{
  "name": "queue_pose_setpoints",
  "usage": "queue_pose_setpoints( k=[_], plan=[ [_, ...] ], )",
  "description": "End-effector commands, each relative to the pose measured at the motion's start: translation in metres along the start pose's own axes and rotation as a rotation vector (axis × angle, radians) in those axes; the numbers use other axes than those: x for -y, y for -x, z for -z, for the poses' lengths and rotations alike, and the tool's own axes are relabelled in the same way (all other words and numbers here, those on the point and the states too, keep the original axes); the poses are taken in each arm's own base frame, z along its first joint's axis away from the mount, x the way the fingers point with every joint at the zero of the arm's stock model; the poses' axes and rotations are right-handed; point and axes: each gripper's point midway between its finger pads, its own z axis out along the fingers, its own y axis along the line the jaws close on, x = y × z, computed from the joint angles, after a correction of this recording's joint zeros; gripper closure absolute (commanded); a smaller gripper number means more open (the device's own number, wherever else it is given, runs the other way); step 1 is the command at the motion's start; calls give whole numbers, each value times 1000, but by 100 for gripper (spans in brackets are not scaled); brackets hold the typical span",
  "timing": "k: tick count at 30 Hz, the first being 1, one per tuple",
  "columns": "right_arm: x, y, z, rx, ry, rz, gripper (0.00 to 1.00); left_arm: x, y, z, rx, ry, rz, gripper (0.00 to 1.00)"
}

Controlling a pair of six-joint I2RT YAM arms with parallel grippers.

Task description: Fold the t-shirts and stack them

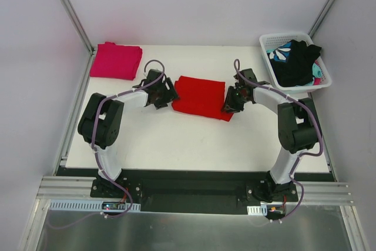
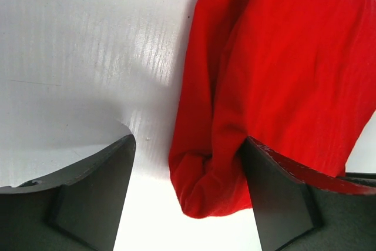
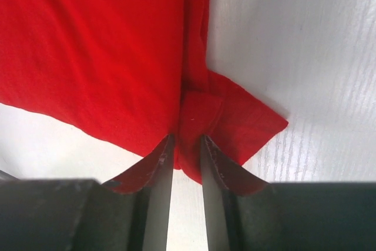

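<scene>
Right gripper (image 3: 187, 139) narrow, pinching red t-shirt (image 1: 200, 97) at its corner fold. Left gripper (image 2: 188, 145) wide, straddling the opposite edge, holding nothing. Risk: with only 1 side gripped, a lift likely drags the fold open.

from high up and well off we are looking down on the whole table (image 1: 194, 139), with the left arm's base (image 1: 108, 186) and the right arm's base (image 1: 270, 189) at the bottom of the view. from the left wrist we are peering past the left gripper (image 2: 188, 145), very near the tabletop, at one end of the red t-shirt (image 2: 282, 74). from the right wrist we are facing its other end past the right gripper (image 3: 187, 138). all three views are sharing that shirt and the table under it
</scene>
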Motion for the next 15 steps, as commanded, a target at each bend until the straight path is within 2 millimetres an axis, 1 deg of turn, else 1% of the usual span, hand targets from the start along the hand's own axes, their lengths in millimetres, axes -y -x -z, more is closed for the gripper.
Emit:
queue_pose_setpoints(
  k=[1,4,7,8,9,15],
  plan=[
    [-12,3,-1,8,34,6,75,11,-8,9,-1,-44,27,29],
    [-14,-1,-2,2,36,7,78,10,-14,13,1,-39,38,31],
    [-15,-4,1,1,38,10,81,14,-26,22,-4,-47,36,32],
    [-14,-7,0,-4,34,9,83,8,-32,23,-7,-30,36,32],
    [-15,-7,4,5,38,14,84,11,-37,25,-7,-33,32,32],
    [-14,-16,8,3,34,20,87,13,-47,39,-3,-47,44,33]
  ],
)
